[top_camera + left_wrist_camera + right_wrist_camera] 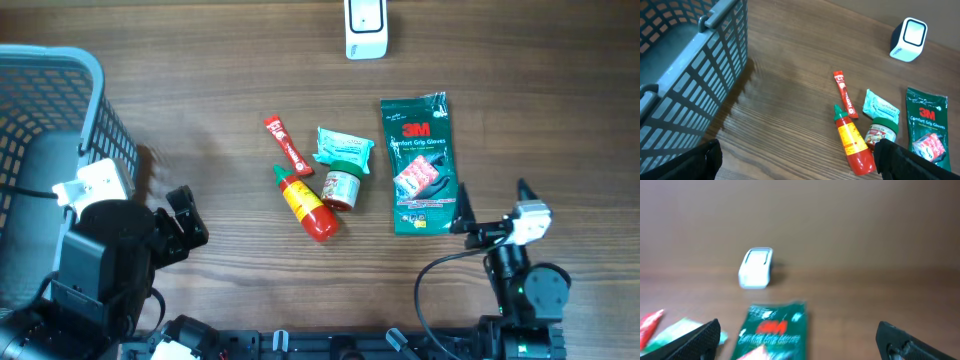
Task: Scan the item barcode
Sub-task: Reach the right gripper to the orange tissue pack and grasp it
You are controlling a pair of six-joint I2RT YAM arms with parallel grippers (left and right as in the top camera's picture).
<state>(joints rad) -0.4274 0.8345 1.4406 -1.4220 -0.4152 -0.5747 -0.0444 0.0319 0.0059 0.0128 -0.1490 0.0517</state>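
My left gripper point(193, 226) is nearest to me. Its two fingers are wide apart and nothing is in it. My right gripper point(491, 205) is wide apart too, and it has nothing in it. It sits just beside the near end of the green glove pack point(420, 165).

On my left stands a blue-grey basket point(60, 65) with holes in its walls. Part of its grey floor shows. My arm hides the rest from above.

The things to scan lie flat on the brown table point(220, 90), in the middle. A red sauce bottle point(308, 208) with a green cap lies on its side. A small jar point(342, 186) with a green lid touches the bottle. I cannot tell what is in the jar. A pale green packet point(345, 148) lies just past the jar. A thin red stick pack point(286, 147) lies beside it.

Farthest away stands the white scanner point(366, 25), well apart from the things.
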